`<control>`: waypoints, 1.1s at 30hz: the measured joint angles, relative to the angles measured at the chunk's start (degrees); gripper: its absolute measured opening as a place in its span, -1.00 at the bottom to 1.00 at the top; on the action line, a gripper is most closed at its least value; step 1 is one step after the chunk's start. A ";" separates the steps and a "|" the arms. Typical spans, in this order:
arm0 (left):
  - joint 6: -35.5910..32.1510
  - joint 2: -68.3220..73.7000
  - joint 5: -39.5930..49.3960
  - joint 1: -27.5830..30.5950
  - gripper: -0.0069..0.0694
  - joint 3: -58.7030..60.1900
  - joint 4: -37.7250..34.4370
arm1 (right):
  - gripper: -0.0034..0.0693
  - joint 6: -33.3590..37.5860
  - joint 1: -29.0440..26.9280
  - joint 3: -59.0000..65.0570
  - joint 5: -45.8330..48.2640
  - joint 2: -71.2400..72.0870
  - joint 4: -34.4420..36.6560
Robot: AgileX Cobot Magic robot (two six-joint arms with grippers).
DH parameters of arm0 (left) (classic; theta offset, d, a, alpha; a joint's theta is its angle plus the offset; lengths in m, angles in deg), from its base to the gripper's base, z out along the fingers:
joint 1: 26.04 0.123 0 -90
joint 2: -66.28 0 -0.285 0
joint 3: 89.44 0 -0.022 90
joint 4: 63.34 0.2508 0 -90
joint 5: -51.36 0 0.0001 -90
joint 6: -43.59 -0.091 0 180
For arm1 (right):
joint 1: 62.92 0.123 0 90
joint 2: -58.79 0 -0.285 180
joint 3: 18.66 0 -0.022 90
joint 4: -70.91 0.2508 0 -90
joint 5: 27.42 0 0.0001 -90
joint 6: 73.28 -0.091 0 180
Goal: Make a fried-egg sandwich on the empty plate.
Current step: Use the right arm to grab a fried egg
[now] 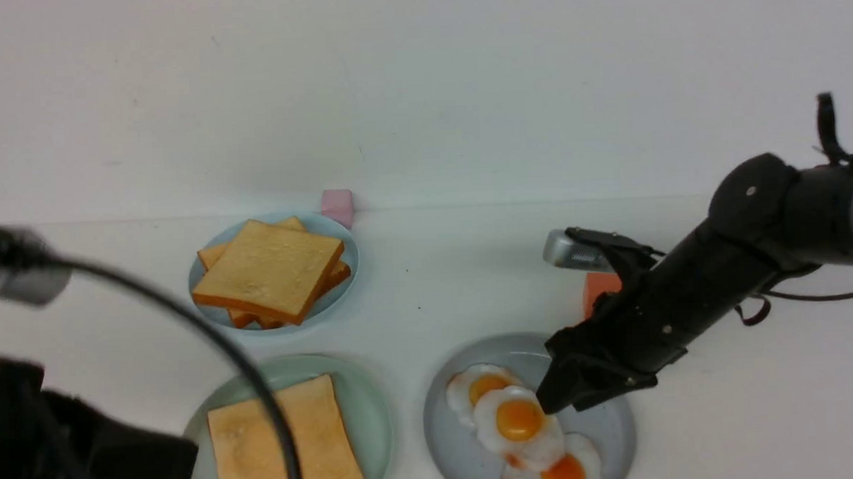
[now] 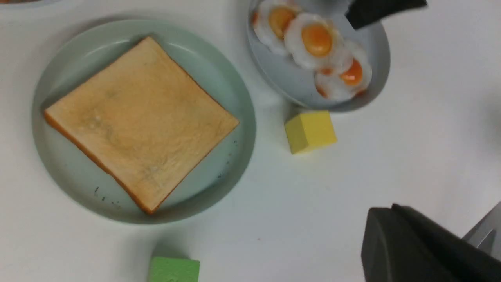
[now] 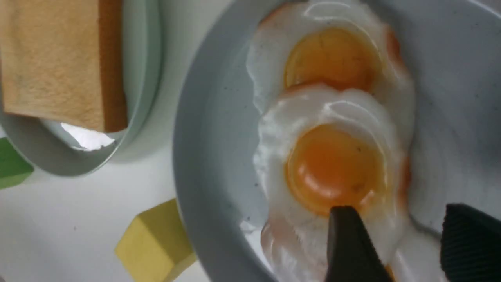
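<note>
The pale mint-green plate [image 1: 376, 407] [image 2: 235, 90] holds one toast slice [image 1: 284, 447] [image 2: 137, 117]. A fried-egg sandwich is not in view. Three overlapping fried eggs lie on the grey plate [image 1: 608, 433] [image 3: 211, 137]. My right gripper [image 1: 549, 400] [image 3: 398, 209] is open and low over the plate, its jaws on either side of the middle egg's [image 1: 518, 419] [image 3: 332, 168] edge. One finger [image 3: 348, 243] rests over the white beside the yolk. My left gripper [image 1: 184, 452] [image 2: 385, 211] is shut and holds nothing, just left of the mint plate.
A toast stack [image 1: 269, 271] sits on a light-blue plate [image 1: 352, 257] at the back. A pink block [image 1: 337, 206], an orange block [image 1: 600, 289], a yellow block [image 2: 310, 131] and a green block [image 2: 174, 270] stand around the plates. A black cable [image 1: 207, 335] arcs across the left.
</note>
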 joint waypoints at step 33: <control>-4.48 -3.63 -2.70 0.00 -0.85 4.88 -6.66 | -0.89 4.49 -0.52 -8.79 8.13 -0.20 9.16</control>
